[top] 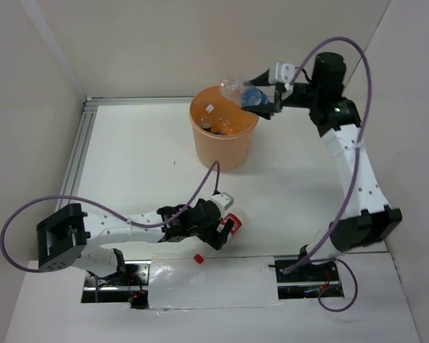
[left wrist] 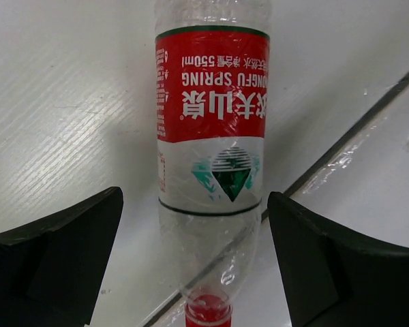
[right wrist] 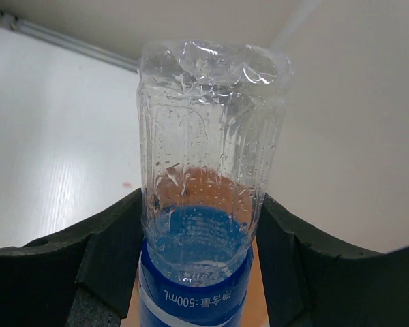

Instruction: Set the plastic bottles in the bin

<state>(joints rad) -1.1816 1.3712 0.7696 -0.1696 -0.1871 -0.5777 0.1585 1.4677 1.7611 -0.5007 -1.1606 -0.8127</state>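
Observation:
The bin (top: 232, 153) is a round orange bucket at the back middle of the table, with bottles (top: 216, 123) lying inside it. My right gripper (top: 261, 102) is shut on a clear plastic bottle with a blue label (top: 247, 96) and holds it tilted over the bin's right rim. In the right wrist view both pads press that bottle (right wrist: 204, 136) at the gripper (right wrist: 201, 204), and the orange bin (right wrist: 261, 300) shows below. My left gripper (top: 223, 227) is open around a red-labelled bottle (top: 234, 223) lying on the table. In the left wrist view this bottle (left wrist: 211, 122) lies between the gripper (left wrist: 194, 197) fingers, apart from both.
The red cap (top: 198, 257) on the neck of the red-labelled bottle is near the front edge. A shiny taped strip (top: 207, 282) runs along the near edge between the arm bases. An aluminium rail (top: 82, 146) borders the left side. White walls close in the left, back and right.

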